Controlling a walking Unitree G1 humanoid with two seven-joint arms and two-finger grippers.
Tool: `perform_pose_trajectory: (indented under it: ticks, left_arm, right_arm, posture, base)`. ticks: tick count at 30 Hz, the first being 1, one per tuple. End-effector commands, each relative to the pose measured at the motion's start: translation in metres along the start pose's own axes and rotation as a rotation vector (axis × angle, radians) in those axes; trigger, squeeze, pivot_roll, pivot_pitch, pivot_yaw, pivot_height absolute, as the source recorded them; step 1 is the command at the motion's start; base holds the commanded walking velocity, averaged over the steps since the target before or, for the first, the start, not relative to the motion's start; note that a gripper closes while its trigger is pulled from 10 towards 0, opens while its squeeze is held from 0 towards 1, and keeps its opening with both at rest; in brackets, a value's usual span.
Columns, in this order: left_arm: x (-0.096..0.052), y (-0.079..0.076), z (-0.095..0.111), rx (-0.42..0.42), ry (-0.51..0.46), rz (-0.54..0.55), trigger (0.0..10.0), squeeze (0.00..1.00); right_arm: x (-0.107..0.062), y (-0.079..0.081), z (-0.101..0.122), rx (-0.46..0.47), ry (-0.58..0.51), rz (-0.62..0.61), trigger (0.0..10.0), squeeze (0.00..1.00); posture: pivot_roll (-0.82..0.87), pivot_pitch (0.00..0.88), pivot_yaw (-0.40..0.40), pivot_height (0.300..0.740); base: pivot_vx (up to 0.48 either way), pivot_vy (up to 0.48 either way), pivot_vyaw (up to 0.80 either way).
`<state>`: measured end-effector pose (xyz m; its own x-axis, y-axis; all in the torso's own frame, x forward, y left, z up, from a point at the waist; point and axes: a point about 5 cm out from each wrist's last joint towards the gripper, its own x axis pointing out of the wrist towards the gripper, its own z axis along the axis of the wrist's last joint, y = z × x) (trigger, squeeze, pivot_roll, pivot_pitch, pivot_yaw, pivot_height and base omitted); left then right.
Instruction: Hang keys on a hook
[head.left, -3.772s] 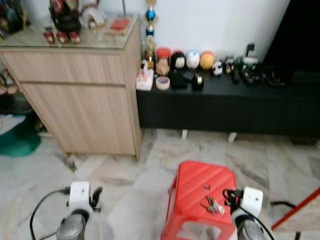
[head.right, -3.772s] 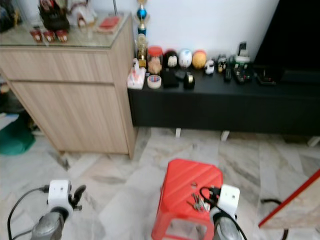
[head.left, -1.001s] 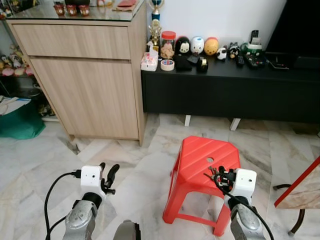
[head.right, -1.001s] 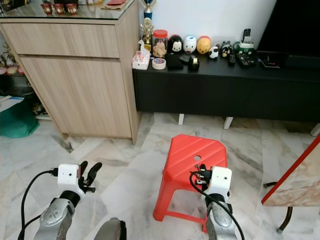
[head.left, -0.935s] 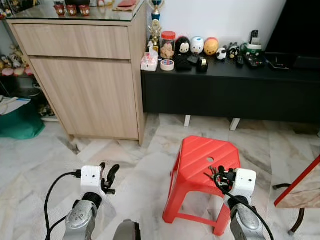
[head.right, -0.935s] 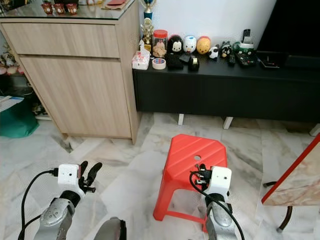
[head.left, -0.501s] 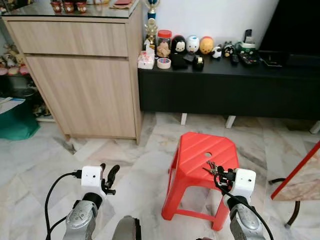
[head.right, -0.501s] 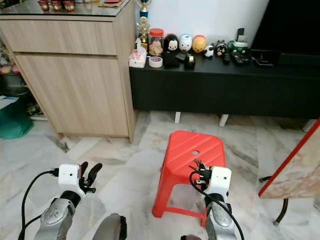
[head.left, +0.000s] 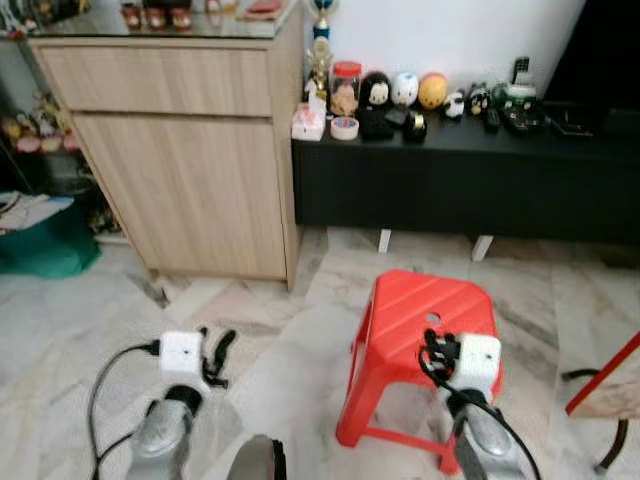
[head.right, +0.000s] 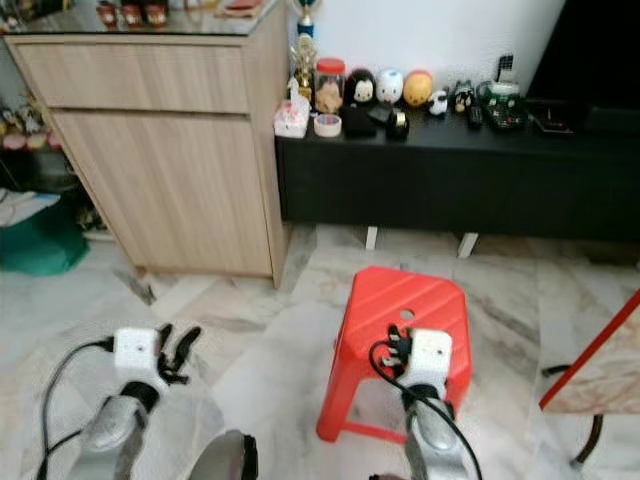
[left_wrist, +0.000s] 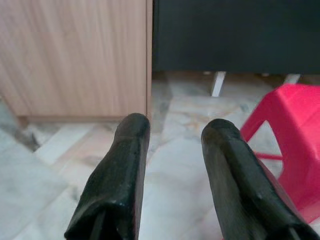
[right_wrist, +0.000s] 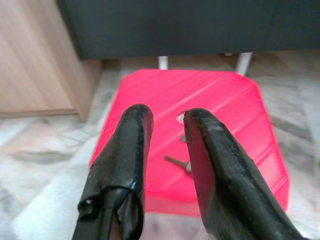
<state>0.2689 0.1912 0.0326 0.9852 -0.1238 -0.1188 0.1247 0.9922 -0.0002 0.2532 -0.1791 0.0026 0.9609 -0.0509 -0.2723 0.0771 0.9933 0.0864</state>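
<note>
I have the right gripper (right_wrist: 165, 125) above the red stool (right_wrist: 215, 100), fingers spread with a gap and nothing between them. The keys (right_wrist: 178, 162) lie on the stool's top, just beside its round hole and partly hidden behind the fingers. My left gripper (left_wrist: 172, 132) hangs over the marble floor (left_wrist: 175, 165) near the wooden cabinet (head.left: 180, 150), fingers spread too.

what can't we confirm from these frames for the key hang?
- Keys: right wrist view gives a small blurred glimpse on the red stool, part hidden by the right gripper; in the eye views that wrist covers them.
- Hook: none can be made out.
- Shelf clutter: too small and soft to identify.
</note>
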Motion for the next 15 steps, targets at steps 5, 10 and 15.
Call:
perform_pose_trajectory:
  ticks: [5,10,15]
  left_arm:
    - [-0.0022,0.0087,0.0002,0.024,0.011,0.018,10.0,0.0]
    - [-0.0021,0.0079,-0.0004,0.022,0.012,0.015,10.0,0.0]
    - [-0.002,0.0072,-0.0011,0.021,0.016,0.013,10.0,0.0]
  right_arm:
    - [0.0051,0.0108,0.0042,0.026,-0.014,0.018,10.0,0.0]
    - [0.0052,0.0096,0.0035,0.029,-0.012,0.011,10.0,0.0]
    - [0.0062,0.0089,0.0035,0.029,-0.01,0.006,10.0,0.0]
  posture:
    - [0.05,0.03,-0.038,0.628]
    - [0.05,0.031,-0.038,0.628]
    - [0.05,0.029,-0.039,0.628]
  base:
    - [0.348,0.0,0.16]
    - [0.347,0.0,0.0]
    - [0.348,0.0,0.0]
